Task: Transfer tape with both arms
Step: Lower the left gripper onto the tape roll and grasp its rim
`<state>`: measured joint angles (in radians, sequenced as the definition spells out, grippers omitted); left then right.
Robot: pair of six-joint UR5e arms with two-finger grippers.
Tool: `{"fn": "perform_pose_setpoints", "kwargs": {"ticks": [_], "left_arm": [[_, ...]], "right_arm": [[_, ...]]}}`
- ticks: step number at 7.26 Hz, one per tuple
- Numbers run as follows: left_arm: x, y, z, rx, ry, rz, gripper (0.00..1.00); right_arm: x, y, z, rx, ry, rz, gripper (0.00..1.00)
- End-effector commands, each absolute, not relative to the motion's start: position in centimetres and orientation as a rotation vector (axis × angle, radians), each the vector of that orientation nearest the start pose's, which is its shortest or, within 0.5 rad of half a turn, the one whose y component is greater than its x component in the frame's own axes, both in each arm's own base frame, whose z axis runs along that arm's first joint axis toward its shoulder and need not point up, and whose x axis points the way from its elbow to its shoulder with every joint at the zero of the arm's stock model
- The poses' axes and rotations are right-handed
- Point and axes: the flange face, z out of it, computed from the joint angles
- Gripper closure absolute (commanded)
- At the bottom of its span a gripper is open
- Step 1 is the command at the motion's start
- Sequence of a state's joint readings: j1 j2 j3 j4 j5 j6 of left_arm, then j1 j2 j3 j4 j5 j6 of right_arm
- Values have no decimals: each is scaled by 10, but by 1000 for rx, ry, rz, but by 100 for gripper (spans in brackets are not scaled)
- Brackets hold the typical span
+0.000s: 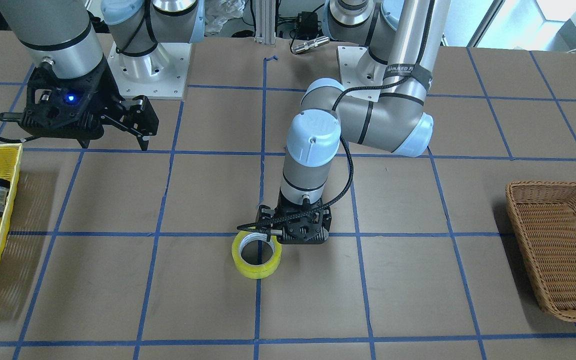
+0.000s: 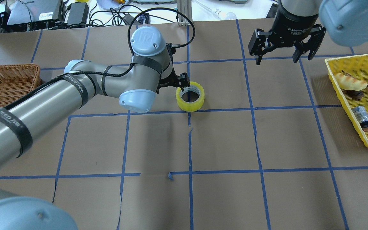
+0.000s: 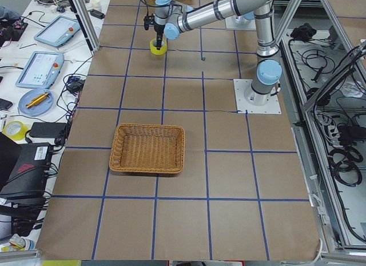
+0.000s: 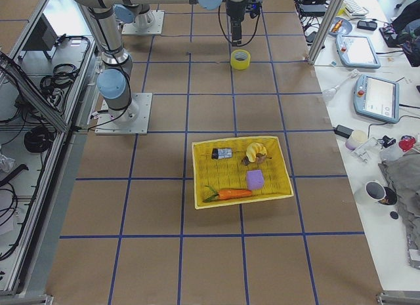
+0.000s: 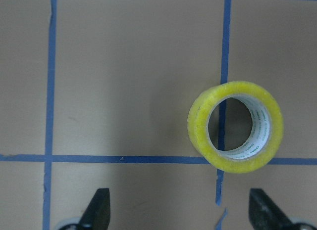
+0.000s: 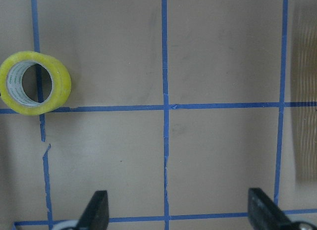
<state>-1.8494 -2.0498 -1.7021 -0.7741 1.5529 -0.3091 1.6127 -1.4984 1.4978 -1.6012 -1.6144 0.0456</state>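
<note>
The yellow tape roll point(image 1: 248, 268) lies flat on the table near the centre, its white core facing up. It also shows in the overhead view point(image 2: 191, 105). My left gripper point(image 2: 178, 83) points down just beside and above the roll, open and empty. In the left wrist view the tape point(image 5: 199, 127) lies above the open fingertips point(image 5: 99, 210), nearer the right one, not between them. My right gripper point(image 2: 283, 57) hangs open and empty over the far right of the table. The right wrist view shows the tape point(image 6: 62, 86) at its left edge.
A wicker basket point(image 2: 5, 80) sits at the robot's left. A yellow basket point(image 2: 356, 60) at the robot's right holds a small dark jar point(image 2: 363, 118), a pastry, a purple block and a carrot. Blue tape grid lines cross the brown table.
</note>
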Motion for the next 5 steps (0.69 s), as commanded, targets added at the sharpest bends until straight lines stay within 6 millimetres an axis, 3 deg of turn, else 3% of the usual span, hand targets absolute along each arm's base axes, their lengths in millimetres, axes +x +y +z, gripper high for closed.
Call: {"fn": "perform_pose_setpoints", "kwargs": {"ticks": [1, 2, 3, 4, 5], "left_arm": [[-307, -582, 196, -51, 3201, -267, 3], [-312, -583, 189, -51, 3205, -270, 8], [-313, -583, 186, -50, 3210, -263, 34], [-318, -580, 185, -91, 3265, -222, 69], [-319, -579, 186, -194, 3280, -203, 98]], "right_arm": [[149, -517, 493, -13, 3183, -56, 0], [148, -517, 493, -13, 3186, -54, 0], [148, -516, 492, -108, 3190, -44, 0], [147, -517, 491, -240, 3185, -36, 0], [146, -517, 491, -261, 3181, -33, 0]]}}
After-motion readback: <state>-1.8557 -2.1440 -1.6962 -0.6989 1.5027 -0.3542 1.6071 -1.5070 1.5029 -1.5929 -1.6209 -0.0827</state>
